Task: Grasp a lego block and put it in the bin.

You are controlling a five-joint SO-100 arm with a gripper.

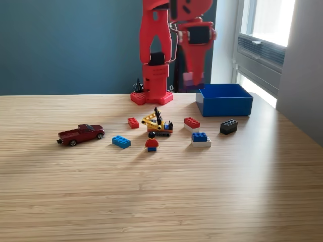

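Red and folded high, the tool [191, 80] is hanging above the counter [161, 201] at about twelve o'clock in the exterior view, just to the nine o'clock side of the bin [224, 107]. A pale purple shape is showing at its tip, but I cannot tell whether that is a brick or how far the tool is parted, since dark background and the arm's own body are masking the tips. Being raised like this is keeping it clear of everything below, and its closeness to the bin is suggesting a drop-off or a start pose, though that is only a judgement. The bin is sitting at roughly two o'clock from the counter's middle, a shallow bright-blue box with low walls and an open top, easy to drop into from above. Loose bricks are lying spread in front of the arm's base: a red brick [133, 122] at eleven o'clock, a blue brick [121, 141] at nine o'clock, a red-on-white stack [192, 123], a blue-on-white stack [200, 138] and a black brick [228, 126] toward three o'clock, each apart from its neighbours, which is leaving room for a grasp. A toy car [81, 134], a small figure [152, 142] and a little yellow vehicle [157, 124] are sharing the surface.
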